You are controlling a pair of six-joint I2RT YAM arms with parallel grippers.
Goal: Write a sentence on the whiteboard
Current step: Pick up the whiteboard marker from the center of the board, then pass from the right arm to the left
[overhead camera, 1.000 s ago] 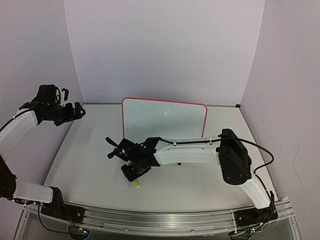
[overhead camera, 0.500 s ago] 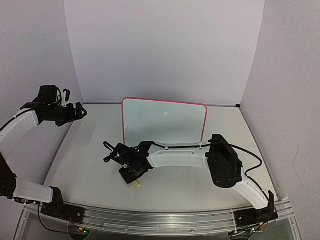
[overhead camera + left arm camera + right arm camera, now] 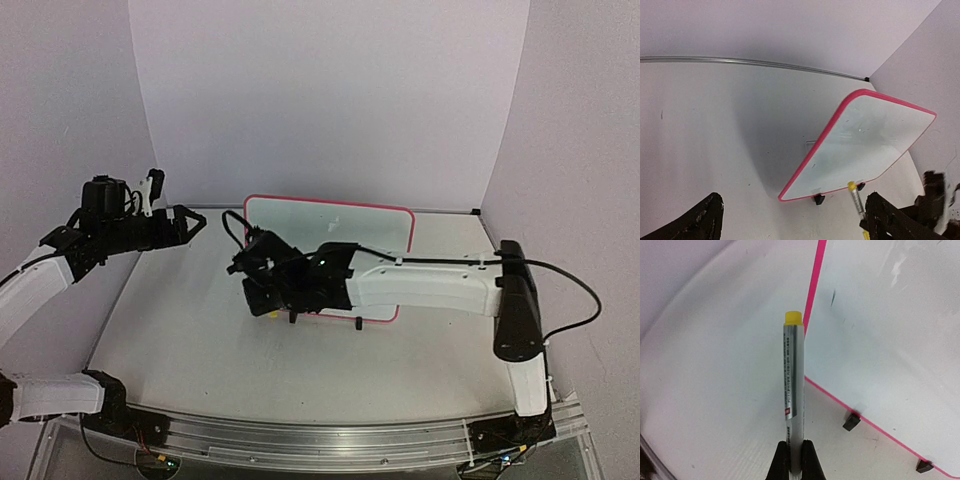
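1. The right gripper (image 3: 792, 462) is clenched on the marker (image 3: 793, 375), whose long axis points straight ahead, yellow end leading.
2. The whiteboard (image 3: 880, 330) stands upright just beyond, ahead-right, with no legible writing.
3. The left gripper (image 3: 188, 226) gapes empty, farther from the board.

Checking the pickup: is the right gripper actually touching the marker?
Touching. In the right wrist view the right gripper has both fingers pressed against the marker, no gap.
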